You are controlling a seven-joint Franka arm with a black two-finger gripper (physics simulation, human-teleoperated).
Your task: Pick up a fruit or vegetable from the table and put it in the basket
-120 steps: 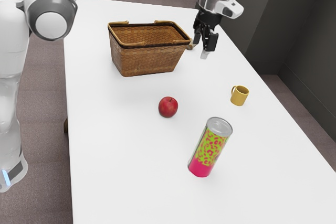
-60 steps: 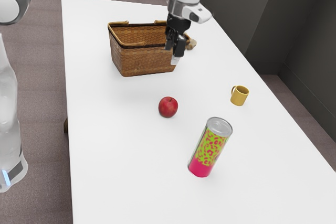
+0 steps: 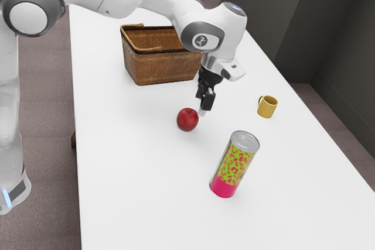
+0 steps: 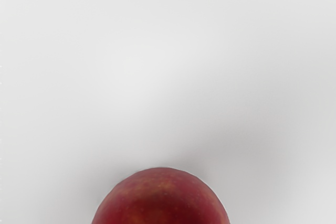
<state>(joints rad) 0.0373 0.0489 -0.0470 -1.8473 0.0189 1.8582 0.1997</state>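
Note:
My gripper [image 3: 204, 108] is low over the table at the upper right edge of the red apple [image 3: 187, 119] in the exterior view; whether it is open or shut I cannot tell. In the wrist view the apple [image 4: 161, 198] looms large at the lower edge, its top rounded and its lower part cut off. The brown wicker basket [image 3: 161, 67] stands upright behind the apple, toward the arm's far side, with its handles folded down. My arm hides the basket's right end in the exterior view.
A tilted-looking can [image 3: 235, 165] with a green and pink pattern stands in front of the apple, toward the exterior view's lower right. A yellow mug [image 3: 267, 107] stands on the white table [image 3: 129, 174], nearer its right edge.
My hand has come from beside the basket down to the apple, first toward the exterior view's left, then toward its lower edge. The apple, basket, can and mug have stayed put.

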